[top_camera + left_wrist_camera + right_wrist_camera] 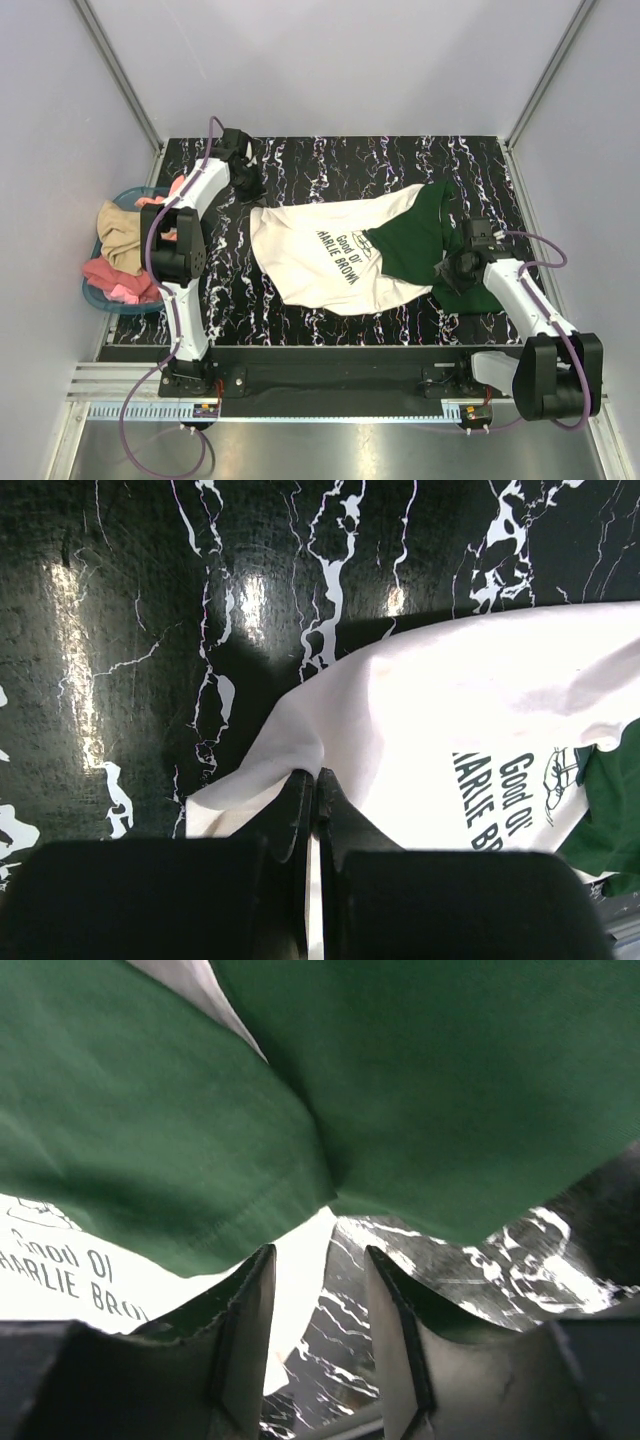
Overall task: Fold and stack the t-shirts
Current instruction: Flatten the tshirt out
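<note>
Pinching the far-left corner of the cream-white cloth t-shirt (pixel 320 250), the left gripper (pixel 316 778) has its two dark fingers pressed together on a fold of the hem, as its wrist view shows. The shirt lies crumpled across the middle of the black, white-veined marble-pattern tabletop (pixel 330 160). Its dark chest lettering faces up and its right side runs under the plain dark green cloth t-shirt (pixel 425 225). The green one sits bunched on the right of the table, overlapping the cream one's edge.

Over on that side, the right gripper (pixel 320 1252) hangs at the near edge of the green cloth with its fingers spread. Table and cream fabric show through the gap between them, and nothing is caught there. Off the table's left edge, a teal plastic basket (pixel 135 193) holds tan and pink clothes, well apart from the action.

By the look of it, this is the opening step: neither shirt is flat, nothing is folded and no stack exists. The two garments seem to need separating first. The next move likely calls for the left arm to draw its corner out to the left and tension the cream shirt. The right fingers would have to close on the green cloth alone, since catching both layers would drag the shirts together.
</note>
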Tool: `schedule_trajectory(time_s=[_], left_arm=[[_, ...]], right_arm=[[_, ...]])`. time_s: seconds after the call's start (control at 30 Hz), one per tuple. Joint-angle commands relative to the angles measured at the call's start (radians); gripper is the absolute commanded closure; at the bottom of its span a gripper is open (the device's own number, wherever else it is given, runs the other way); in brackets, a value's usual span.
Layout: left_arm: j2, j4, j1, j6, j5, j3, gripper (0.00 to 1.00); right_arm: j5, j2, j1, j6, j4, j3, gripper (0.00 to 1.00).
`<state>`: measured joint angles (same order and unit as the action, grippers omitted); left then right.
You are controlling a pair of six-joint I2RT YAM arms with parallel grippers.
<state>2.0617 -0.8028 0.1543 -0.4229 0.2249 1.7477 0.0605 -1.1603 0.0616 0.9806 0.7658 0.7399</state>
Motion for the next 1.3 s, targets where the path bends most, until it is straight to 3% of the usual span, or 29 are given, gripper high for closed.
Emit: schedule_trajectory(time_s=[0.0,0.7,0.83,0.93,1.03,1.07,1.13,1.27], left_arm=[[-0.055,0.034,-0.001,0.012,0.031,-0.010,1.00],[-0.051,0.034,-0.001,0.015,0.016,-0.011,1.00],[-0.045,0.036,-0.002,0.010,0.014,-0.011,1.00],[-0.044,0.037,-0.001,0.010,0.013,-0.016,1.00],[-0.046,0.037,-0.002,0.013,0.008,-0.022,1.00],[-0.046,0.039,-0.001,0.013,0.008,-0.022,1.00],[-0.049,0.037,-0.001,0.013,0.005,-0.024,1.00],[-0.072,0.037,-0.001,0.024,0.004,0.015,1.00]], right_arm=[[0.004,-0.030,0.001,0.052,-0.112,-0.022,0.54],[0.082,-0.059,0.003,0.053,-0.211,-0.108,0.52],[0.081,-0.049,0.003,0.056,-0.243,-0.117,0.58],[0.087,-0.041,0.001,0.056,-0.253,-0.120,0.67],[0.102,-0.029,0.003,0.052,-0.272,-0.123,0.82],[0.110,-0.023,0.003,0.038,-0.275,-0.120,0.93],[0.154,0.004,0.001,0.014,-0.275,-0.091,0.99],[0.261,0.053,-0.038,-0.074,-0.198,0.101,1.00]])
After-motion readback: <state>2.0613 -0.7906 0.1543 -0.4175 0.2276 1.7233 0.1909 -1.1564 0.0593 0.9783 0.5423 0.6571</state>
